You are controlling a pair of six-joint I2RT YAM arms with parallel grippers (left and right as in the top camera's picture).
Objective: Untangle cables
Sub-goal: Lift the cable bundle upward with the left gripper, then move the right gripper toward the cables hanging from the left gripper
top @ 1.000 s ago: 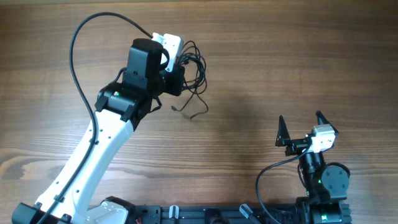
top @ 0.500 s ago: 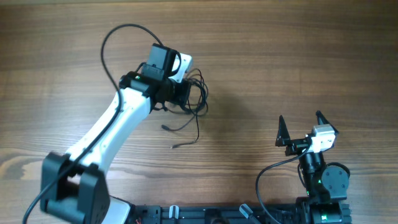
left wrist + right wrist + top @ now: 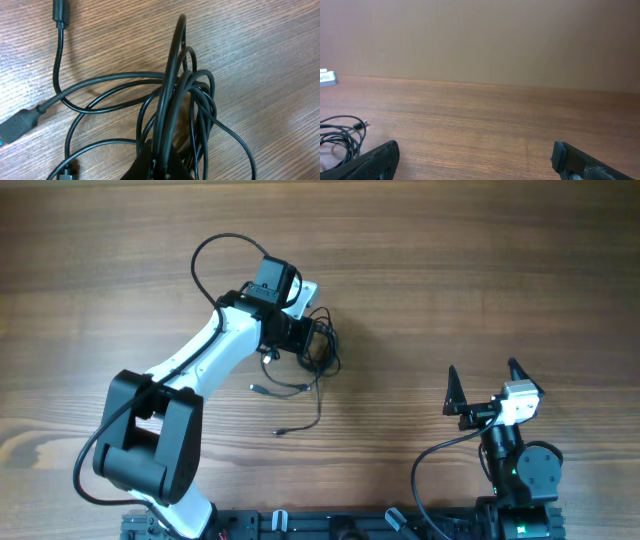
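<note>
Two grippers share this job. Close by, the right gripper (image 3: 482, 372) sits wide open, holding nothing. Farther off to its left, the left gripper (image 3: 298, 335) is pinched tight on the cables (image 3: 320, 352). They make a bunched knot on the worktop (image 3: 450, 260), with loose ends trailing back toward the robot. The left one is much nearer to them.

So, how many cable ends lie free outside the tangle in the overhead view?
3. Two plug ends lie below and left of the tangle; the other plug end lies farther down the picture. More ends may be hidden inside the tangled cables.
</note>
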